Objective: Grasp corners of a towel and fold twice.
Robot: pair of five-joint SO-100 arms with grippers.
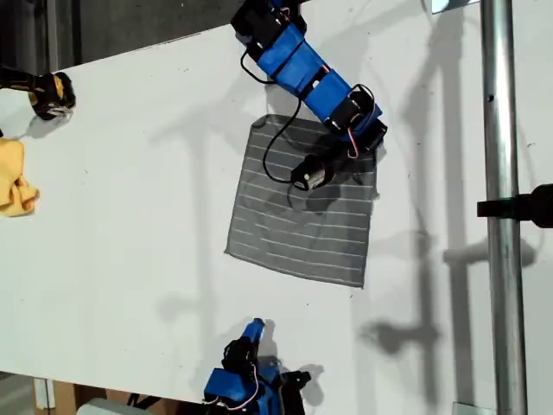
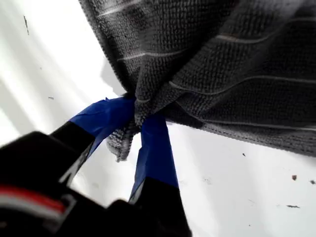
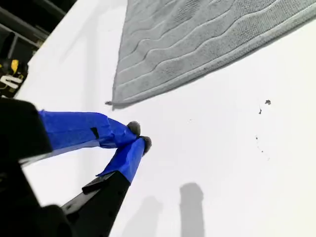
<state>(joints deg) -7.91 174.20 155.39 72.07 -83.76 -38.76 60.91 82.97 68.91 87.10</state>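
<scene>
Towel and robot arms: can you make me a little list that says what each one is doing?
towel: grey with white stripes, lying flat on the white table
my first gripper: shut on a towel corner
my second gripper: shut, holding nothing, just off the towel's edge
yellow cloth: crumpled at the exterior view's left edge

No legible text or markings anywhere.

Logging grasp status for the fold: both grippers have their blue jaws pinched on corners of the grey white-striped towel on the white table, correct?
Only one does. My first gripper has pinched a corner of the grey white-striped towel, as the first wrist view shows. My second gripper has its blue jaws closed on nothing, short of the nearest corner in the second wrist view, over the white table.
</scene>
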